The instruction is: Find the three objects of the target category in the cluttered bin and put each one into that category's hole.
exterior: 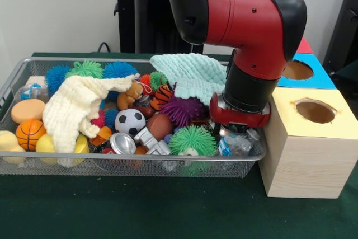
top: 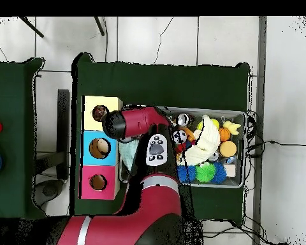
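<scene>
The end effector (exterior: 238,130) is lowered into the bin (exterior: 17,76) at the end nearest the yellow box (exterior: 305,155), just above a crumpled clear plastic bottle (exterior: 238,145); it is apart. The target category is not named, so which things are wanted can only be judged: the bottle under the end effector seems the likely one. It is judged to be light, thin-walled and slippery, and it would buckle under a hard squeeze, so it is best taken across its narrower body, with modest force. The green spiky ball (exterior: 193,138) just beside it is soft and would yield and cling. The can (exterior: 122,144) is stiff and smooth. The cream cloth (exterior: 70,113) is limp and could drag neighbours along. The hole (exterior: 315,110) in the yellow box lies close by, the blue box (exterior: 313,74) behind it.
</scene>
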Robot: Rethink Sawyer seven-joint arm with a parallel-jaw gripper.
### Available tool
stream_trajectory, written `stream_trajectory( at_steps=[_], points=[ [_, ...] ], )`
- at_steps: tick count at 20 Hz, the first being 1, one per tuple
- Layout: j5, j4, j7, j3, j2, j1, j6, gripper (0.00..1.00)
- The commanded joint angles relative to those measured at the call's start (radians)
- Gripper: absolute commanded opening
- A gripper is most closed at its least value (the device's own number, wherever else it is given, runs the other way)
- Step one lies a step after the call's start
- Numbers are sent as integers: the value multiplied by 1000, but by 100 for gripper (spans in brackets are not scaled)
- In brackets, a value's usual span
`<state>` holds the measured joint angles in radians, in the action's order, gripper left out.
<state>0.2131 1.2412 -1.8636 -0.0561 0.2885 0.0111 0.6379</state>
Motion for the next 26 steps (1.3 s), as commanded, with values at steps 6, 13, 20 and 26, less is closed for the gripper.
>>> stream_trajectory(
  at_steps=[6,13,20,26],
  points=[
    [-69,62,-208,74,-66,-4,-116,0],
    [-77,170,-145,92,29,46,-124,0],
    [-139,336,-95,107,235,105,-3,0],
    [-168,352,-19,113,329,152,143,0]
  ],
)
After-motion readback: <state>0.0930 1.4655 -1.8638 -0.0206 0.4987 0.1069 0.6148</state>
